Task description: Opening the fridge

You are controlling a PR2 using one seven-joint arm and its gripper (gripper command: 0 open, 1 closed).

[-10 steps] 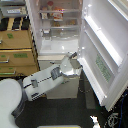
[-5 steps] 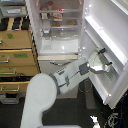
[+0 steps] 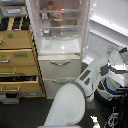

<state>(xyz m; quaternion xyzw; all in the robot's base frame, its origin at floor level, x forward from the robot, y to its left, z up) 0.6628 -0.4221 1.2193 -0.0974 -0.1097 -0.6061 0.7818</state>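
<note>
The tall white fridge (image 3: 60,55) stands in the middle of the exterior view with its upper door (image 3: 107,27) swung wide open toward the exterior view's right. Lit shelves (image 3: 59,22) with food show inside. Two lower drawers (image 3: 60,66) with curved handles are closed. My white arm (image 3: 92,75) reaches up and to the right from the robot body (image 3: 65,107). Its gripper (image 3: 114,55) sits at the lower outer edge of the open door, by a green patch. The fingers are too blurred to make out.
A tan wooden drawer cabinet (image 3: 17,60) stands against the fridge's left side, with boxes on top. Blue and white clutter (image 3: 112,87) lies on the floor under the open door. The floor is dark.
The arm has swept further to the exterior view's right and stretched out. The door has swung wider open with it. The robot body now fills more of the bottom of the view.
</note>
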